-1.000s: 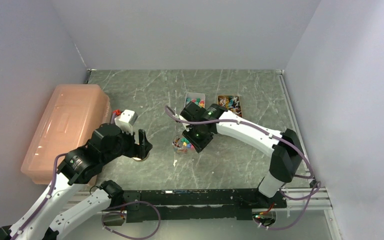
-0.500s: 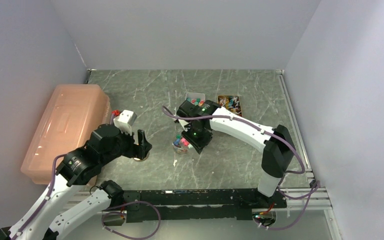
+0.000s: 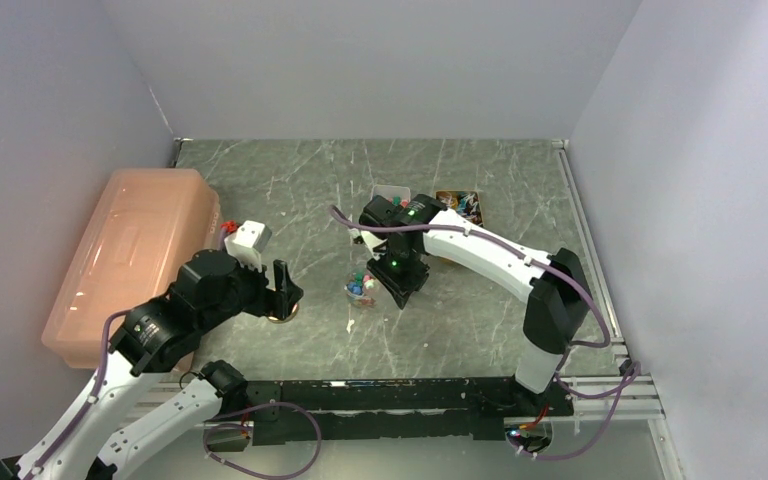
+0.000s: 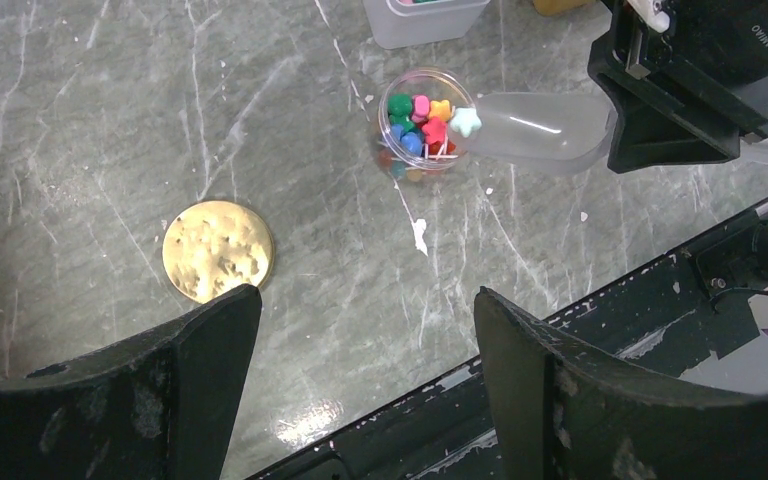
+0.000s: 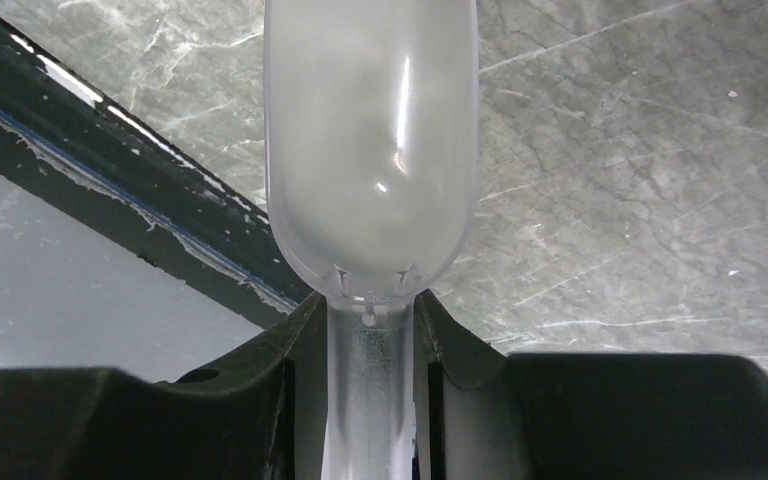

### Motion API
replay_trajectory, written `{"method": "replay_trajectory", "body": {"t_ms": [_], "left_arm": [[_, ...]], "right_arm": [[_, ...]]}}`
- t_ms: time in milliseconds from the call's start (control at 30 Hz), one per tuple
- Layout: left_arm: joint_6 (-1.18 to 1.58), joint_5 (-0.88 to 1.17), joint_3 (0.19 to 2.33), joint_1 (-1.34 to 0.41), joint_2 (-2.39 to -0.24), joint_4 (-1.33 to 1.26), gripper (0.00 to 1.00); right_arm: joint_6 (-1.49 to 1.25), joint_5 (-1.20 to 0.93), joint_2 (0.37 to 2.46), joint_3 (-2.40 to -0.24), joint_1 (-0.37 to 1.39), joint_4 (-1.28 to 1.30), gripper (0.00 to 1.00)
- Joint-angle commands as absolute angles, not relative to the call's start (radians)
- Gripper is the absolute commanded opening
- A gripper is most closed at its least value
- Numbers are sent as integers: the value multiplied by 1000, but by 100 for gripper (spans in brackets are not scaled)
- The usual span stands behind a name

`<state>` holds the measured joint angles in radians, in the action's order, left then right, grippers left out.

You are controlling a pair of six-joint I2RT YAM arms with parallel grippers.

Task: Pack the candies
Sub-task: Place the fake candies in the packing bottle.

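Note:
The candies [image 4: 418,118] are small bright sweets in pink, blue, green, red and yellow, piled in a small clear round jar [image 3: 362,288]. More candies lie in a white tub [image 3: 390,194] behind it. My right gripper [image 3: 384,282] is shut on the handle of a translucent plastic scoop [image 5: 370,150]. In the left wrist view the scoop [image 4: 540,130] has its tip at the jar's rim, with a pale star candy [image 4: 466,122] there. My left gripper [image 4: 365,335] is open and empty above the table, near a gold lid [image 4: 218,250].
A pink lidded box [image 3: 130,255] fills the left side. A tray of colourful wrappers [image 3: 458,205] sits right of the white tub. The black base rail [image 3: 390,395] runs along the near edge.
My right arm has moved only a little and turned its wrist slightly by the jar. The left arm has hardly moved.

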<state>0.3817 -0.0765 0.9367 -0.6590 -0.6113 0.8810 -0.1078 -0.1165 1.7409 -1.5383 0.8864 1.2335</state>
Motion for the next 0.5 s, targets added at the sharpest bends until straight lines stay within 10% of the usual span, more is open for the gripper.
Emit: {"method": "replay_trajectory", "body": {"t_ms": [0,467], "left_arm": [[380,-72,951,-663,-600,857,84],[377,-64,951,-663,-583,854,84]], "right_arm": [[-124,-166,1710,-1557,872,1258,0],[-148,-197,1662,-1573,864,1287,0]]}}
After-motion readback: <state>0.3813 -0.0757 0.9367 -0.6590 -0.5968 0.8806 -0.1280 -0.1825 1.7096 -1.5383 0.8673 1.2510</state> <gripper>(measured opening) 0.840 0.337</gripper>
